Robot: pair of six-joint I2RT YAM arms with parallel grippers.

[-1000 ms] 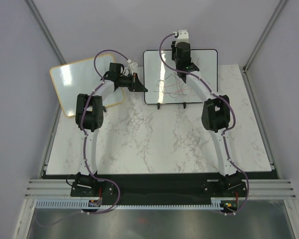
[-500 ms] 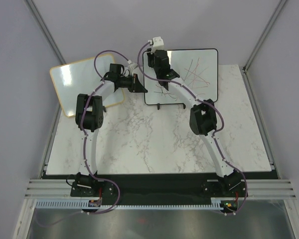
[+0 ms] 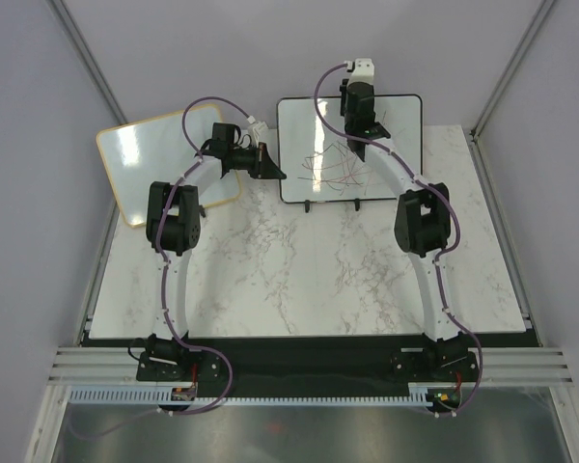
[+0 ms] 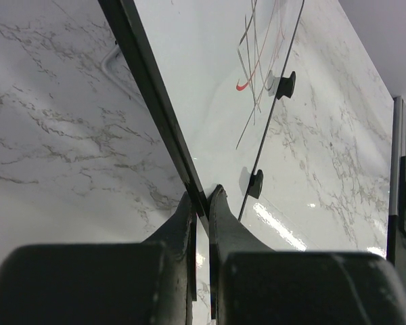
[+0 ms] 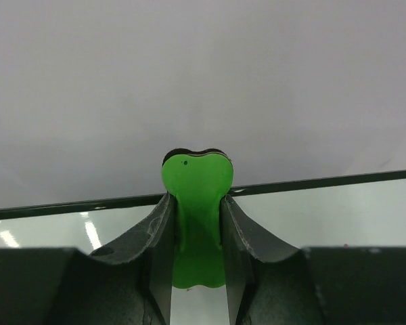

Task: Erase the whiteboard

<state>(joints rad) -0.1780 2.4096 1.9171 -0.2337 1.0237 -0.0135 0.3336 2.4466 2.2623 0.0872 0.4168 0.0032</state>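
Observation:
The whiteboard point(image 3: 304, 125), black-framed with two small black feet, stands upright at the back of the table with red and black scribbles point(image 3: 336, 169) in its lower middle. My left gripper point(image 3: 273, 166) is shut on the board's left frame edge point(image 4: 155, 101); the scribbles point(image 4: 254, 61) show in the left wrist view. My right gripper point(image 3: 351, 95) is shut on a green eraser point(image 5: 196, 217) and holds it against the upper middle of the board, just below the top frame point(image 5: 325, 181).
A second white board with a light wooden frame point(image 3: 150, 169) lies tilted at the back left, behind my left arm. The marble table point(image 3: 299, 280) reaches to its edges left and right. Grey walls close in behind.
My right gripper with the eraser swept left across the board, then back right to the upper middle. The marks at the upper right are still there. The left gripper has not moved.

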